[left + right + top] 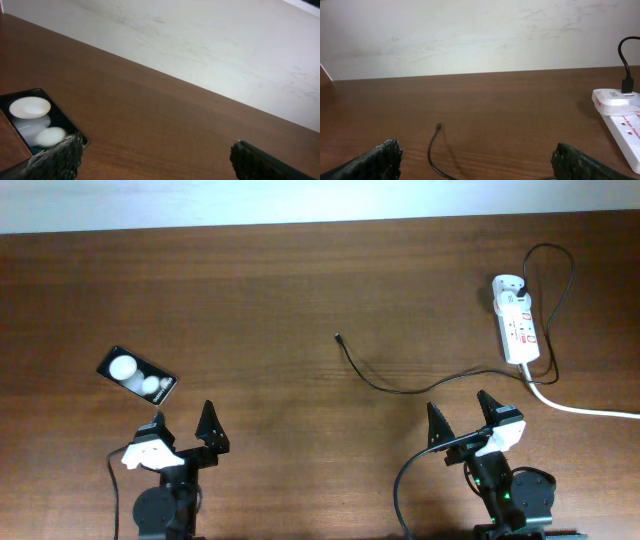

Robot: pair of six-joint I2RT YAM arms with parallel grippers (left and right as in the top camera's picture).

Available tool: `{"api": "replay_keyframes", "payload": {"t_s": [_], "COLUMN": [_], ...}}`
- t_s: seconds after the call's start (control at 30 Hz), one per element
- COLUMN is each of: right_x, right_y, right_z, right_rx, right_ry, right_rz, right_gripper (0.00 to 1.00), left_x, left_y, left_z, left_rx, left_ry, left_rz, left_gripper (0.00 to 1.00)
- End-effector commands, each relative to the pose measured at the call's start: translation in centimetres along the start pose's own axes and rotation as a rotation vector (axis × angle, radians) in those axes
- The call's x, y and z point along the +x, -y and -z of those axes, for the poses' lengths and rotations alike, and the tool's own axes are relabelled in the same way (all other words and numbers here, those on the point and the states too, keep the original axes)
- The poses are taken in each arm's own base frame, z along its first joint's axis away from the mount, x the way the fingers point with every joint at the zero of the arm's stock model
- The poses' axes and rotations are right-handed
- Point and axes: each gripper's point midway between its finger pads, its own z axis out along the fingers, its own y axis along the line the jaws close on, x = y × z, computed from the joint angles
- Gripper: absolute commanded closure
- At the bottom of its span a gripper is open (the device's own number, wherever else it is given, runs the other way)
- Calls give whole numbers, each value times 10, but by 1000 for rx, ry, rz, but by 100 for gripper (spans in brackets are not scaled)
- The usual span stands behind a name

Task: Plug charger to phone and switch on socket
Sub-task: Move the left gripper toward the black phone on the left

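The flat black phone [137, 374] with two white round shapes lies on the brown wooden counter [280, 280], just ahead of the left hand [183, 415], probably for its reach. The thin black charger cable [400, 388] trails from the white power strip [515, 320] toward the right hand [458, 404]. Both hands are raised above the counter, fingers apart, empty.

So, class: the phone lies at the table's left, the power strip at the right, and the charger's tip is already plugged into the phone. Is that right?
Not quite. The overhead view shows the charger's tip lying loose on the table, well apart from the phone. Phone left, power strip right: correct.
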Motion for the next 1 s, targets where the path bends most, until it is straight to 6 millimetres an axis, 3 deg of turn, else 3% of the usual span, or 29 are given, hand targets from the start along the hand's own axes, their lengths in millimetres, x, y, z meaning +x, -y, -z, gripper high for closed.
{"api": "replay_keyframes", "payload": {"t_s": [0.0,0.3,0.5,0.57,0.67,0.77,0.87,0.97], "right_x": [2,2,2,2,2,2,2,2], "right_y": [3,3,3,3,3,3,3,3], "right_z": [0,0,0,0,0,0,0,0], "right_rx": [15,15,15,15,15,15,15,15], "right_ry": [-2,-2,-2,-2,-2,-2,-2,-2], "right_rz": [-5,-5,-5,-5,-5,-5,-5,-5], "right_gripper": [1,1,1,1,1,1,1,1], "left_x": [1,-3,1,-6,-54,-86,-95,-81], "left_y": [-2,-8,12,13,2,4,-5,-4], "left_z": [0,0,4,9,16,4,-14,-36], "left_rx": [-7,-42,57,36,-133,-219,-339,-342], "left_ry": [1,20,-51,-91,-127,-216,-390,-518], "left_rz": [-16,-15,-14,-83,-161,-177,-213,-220], "left_gripper": [1,1,1,1,1,1,1,1]}}
